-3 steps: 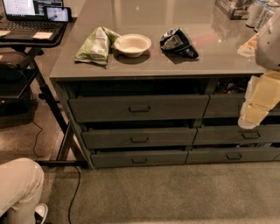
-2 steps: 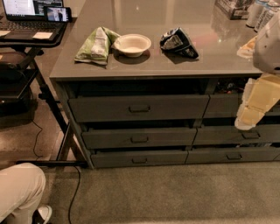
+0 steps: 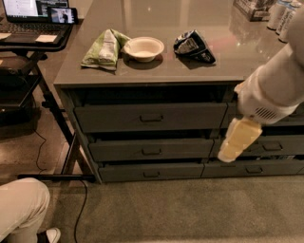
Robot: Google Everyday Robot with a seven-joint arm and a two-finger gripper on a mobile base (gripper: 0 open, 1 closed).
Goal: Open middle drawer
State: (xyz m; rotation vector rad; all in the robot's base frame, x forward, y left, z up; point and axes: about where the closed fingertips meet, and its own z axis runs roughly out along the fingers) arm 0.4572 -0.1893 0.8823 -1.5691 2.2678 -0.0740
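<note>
My gripper (image 3: pixel 233 147) hangs below the desk's (image 3: pixel 156 71) front edge, toward its right end. It's a soft yellow blur, outline unreadable. My arm (image 3: pixel 278 85) runs out of frame on the right, covering the right end of that front edge and part of the right-hand drawers (image 3: pixel 275 146). The middle drawer (image 3: pixel 151 149) has its box interior hidden under the top drawer (image 3: pixel 151 117). The cans (image 3: pixel 280 14) at the back right corner are cropped, labels unreadable. The laptop (image 3: pixel 33 12) past the left edge is cropped, screen text too small.
</note>
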